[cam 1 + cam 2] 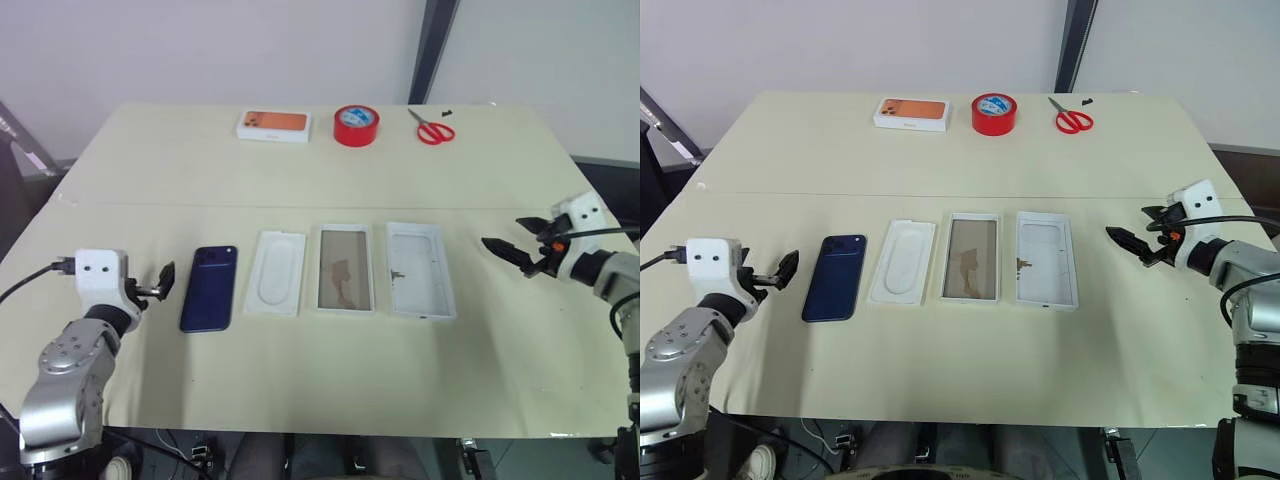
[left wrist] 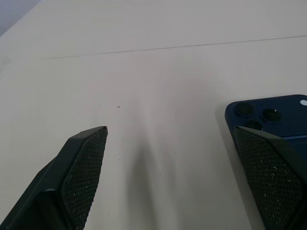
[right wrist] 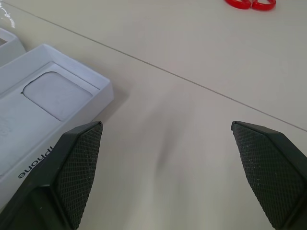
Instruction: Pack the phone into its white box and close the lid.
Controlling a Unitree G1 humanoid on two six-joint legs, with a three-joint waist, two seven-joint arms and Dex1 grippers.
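The dark navy phone (image 1: 209, 288) lies flat on the table, camera cluster at its far end. To its right in a row lie a white insert (image 1: 276, 273), the white box (image 1: 346, 268) with its brownish stained floor, and the lid (image 1: 420, 270), inner face up. My left gripper (image 1: 163, 282) stands open just left of the phone, and the left wrist view has the phone's camera corner (image 2: 273, 117) beside one finger. My right gripper (image 1: 502, 232) stands open to the right of the lid, whose corner (image 3: 48, 96) lies beside one finger (image 3: 76, 172). Neither holds anything.
At the table's far side sit a small orange-topped box (image 1: 273, 124), a red tape roll (image 1: 356, 125) and red-handled scissors (image 1: 433, 130). A seam line runs across the table beyond the row. The table's front edge is well behind both grippers.
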